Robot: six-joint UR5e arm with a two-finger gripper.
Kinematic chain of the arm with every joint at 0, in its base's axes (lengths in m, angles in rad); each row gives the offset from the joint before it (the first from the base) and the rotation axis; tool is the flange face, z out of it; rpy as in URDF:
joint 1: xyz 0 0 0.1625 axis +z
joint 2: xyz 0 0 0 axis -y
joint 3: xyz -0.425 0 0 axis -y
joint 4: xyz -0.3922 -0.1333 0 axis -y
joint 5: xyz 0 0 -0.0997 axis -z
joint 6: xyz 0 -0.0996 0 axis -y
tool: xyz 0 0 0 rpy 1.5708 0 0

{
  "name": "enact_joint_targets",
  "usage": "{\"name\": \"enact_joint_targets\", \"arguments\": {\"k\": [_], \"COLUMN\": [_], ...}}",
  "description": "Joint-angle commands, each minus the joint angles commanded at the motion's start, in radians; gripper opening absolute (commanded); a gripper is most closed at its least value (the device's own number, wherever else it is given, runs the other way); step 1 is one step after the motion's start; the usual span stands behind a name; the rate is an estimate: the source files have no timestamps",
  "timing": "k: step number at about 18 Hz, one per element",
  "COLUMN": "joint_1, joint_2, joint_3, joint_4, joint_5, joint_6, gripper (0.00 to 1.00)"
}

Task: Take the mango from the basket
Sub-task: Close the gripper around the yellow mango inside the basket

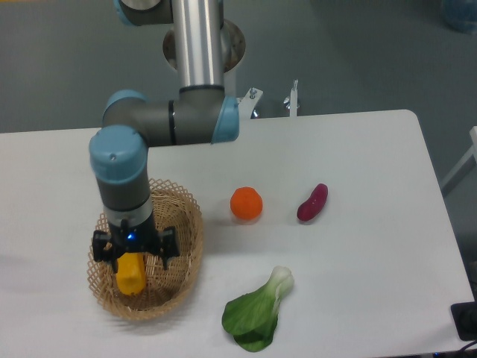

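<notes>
The yellow-orange mango lies in the left part of the oval wicker basket at the table's front left. My gripper hangs directly over the mango's far end, inside the basket's outline. Its dark fingers stand spread to either side of the fruit, open. The arm's wrist hides the upper part of the mango and the basket's middle. I cannot tell whether the fingers touch the fruit.
A round orange sits to the right of the basket. Further right lies a dark purple-red oblong vegetable. A leafy green bok choy rests near the front edge.
</notes>
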Motion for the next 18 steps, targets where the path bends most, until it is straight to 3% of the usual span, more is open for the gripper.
{"name": "enact_joint_targets", "arguments": {"k": [11, 16, 17, 18], "joint_1": [-0.028, -0.04, -0.042, -0.04], "joint_2": [-0.071, -0.081, -0.08, -0.077], "joint_3": [0.014, 0.009, 0.009, 0.011], "joint_4": [0.008, 0.038, 0.038, 0.038], "joint_5": [0.048, 0.085, 0.086, 0.086], "joint_6": [-0.006, -0.026, -0.028, -0.029], "gripper": [1.0, 1.0, 0.89, 0.72]}}
